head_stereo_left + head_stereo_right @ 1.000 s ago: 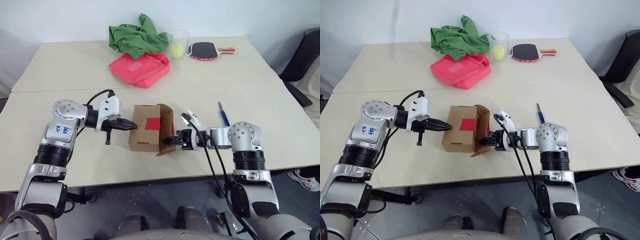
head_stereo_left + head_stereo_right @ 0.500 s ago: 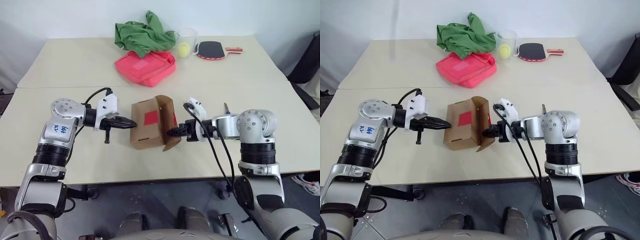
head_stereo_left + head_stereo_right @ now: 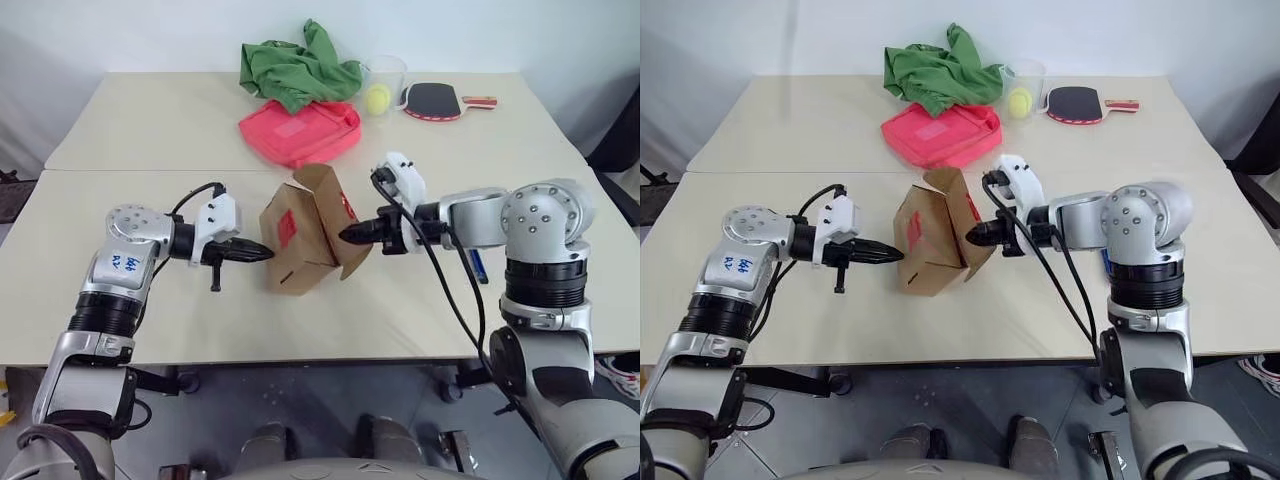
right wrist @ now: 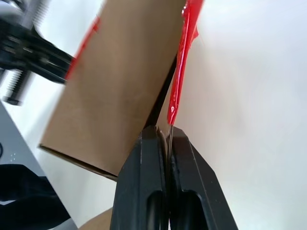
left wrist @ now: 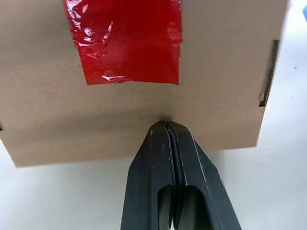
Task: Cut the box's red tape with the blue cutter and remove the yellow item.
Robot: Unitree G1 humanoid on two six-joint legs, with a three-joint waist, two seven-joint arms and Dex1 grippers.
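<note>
Opening step in hand: box point(image 3: 300, 238) tipped on edge. Right gripper point(image 3: 352, 233) pinching the flap point(image 3: 352, 255); left gripper point(image 3: 262, 253), pressed together, braces the box wall beside the red tape point(image 5: 125, 40). Next, likely: tilt further, expose contents.

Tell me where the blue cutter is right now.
The blue cutter lies on the table on the robot's right, its handle showing just below the right forearm and to the right of the tilted box in the left eye view.

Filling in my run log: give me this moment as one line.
box: tilted, flap open | right gripper: shut on flap | left gripper: shut, tip against box side by red tape | blue cutter: on table
</note>
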